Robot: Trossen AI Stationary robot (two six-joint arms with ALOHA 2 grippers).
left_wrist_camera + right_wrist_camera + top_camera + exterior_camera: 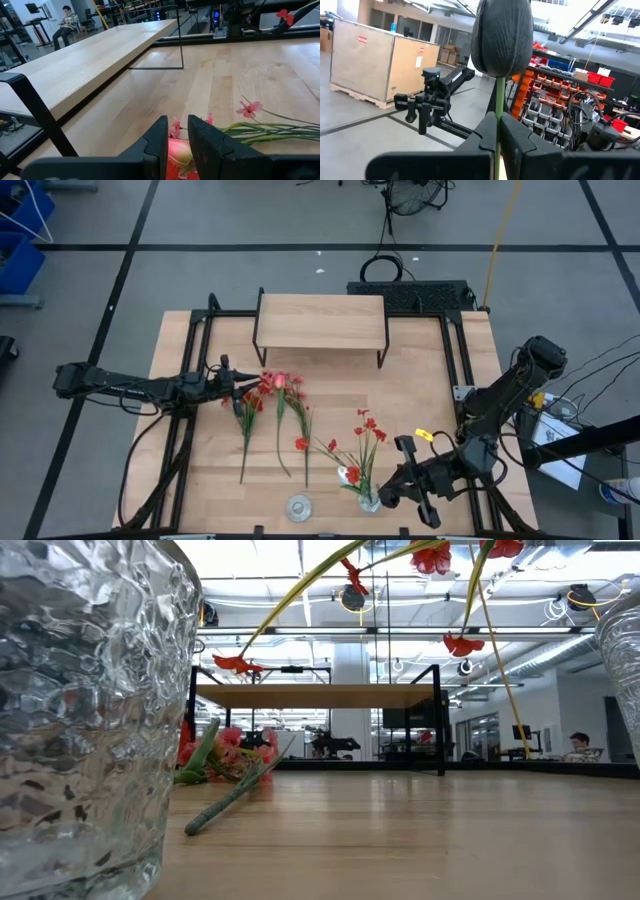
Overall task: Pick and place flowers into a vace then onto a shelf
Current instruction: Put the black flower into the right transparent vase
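We see left end effector (243, 385) part open above pink flower (179, 151), mid-left of high view. Right end effector (497, 134) clamps green stem, probably over vase (369, 502), lower right. Next: release stem into vase.

Grey floor (250, 220) crossed by dark lines, a wooden crate (375, 65) standing beside shelves of red bins (600, 80).
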